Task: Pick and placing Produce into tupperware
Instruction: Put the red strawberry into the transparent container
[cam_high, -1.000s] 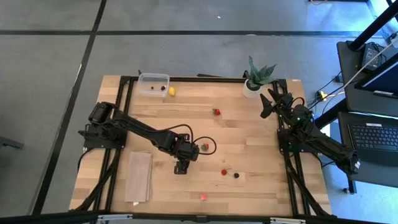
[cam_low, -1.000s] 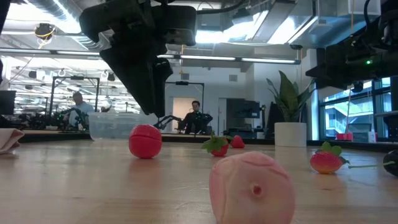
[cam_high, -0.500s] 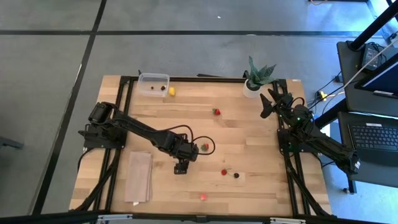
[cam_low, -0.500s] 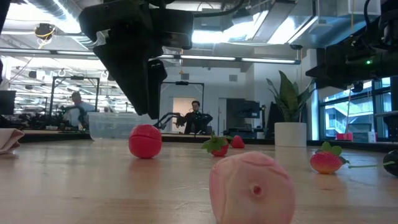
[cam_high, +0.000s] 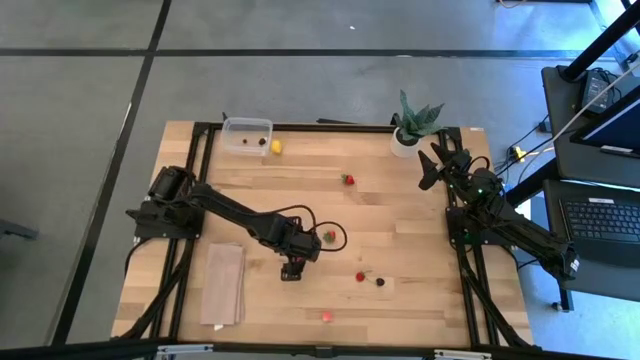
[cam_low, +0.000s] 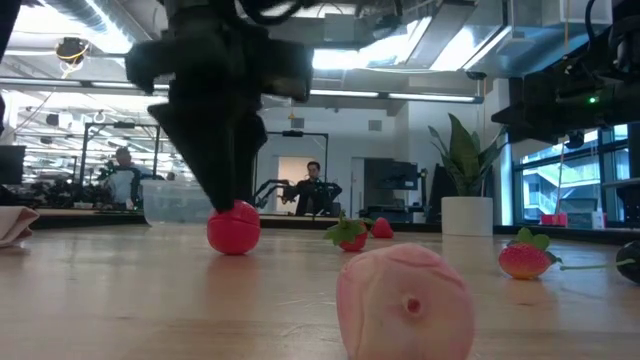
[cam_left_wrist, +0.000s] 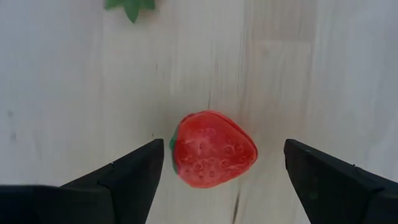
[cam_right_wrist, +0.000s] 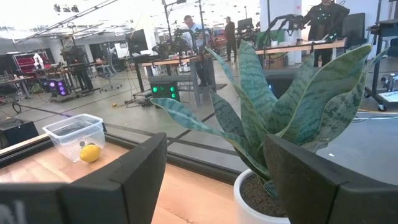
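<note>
High view: the left gripper (cam_high: 291, 270) sits centre frame; three red strawberries lie scattered, and one tupperware (cam_high: 247, 135) is upper left beside one lemon (cam_high: 276, 146). Left wrist view: fingers apart around one strawberry (cam_left_wrist: 212, 149). Right wrist view: the right gripper (cam_right_wrist: 214, 180), open, faces one plant (cam_right_wrist: 292, 118).

A red, seed-dimpled plastic strawberry (cam_left_wrist: 212, 149) with a green leaf edge lies on the pale, light-grained wooden table (cam_left_wrist: 74, 93). At 11 o'clock, a green leafy tuft shows.
</note>
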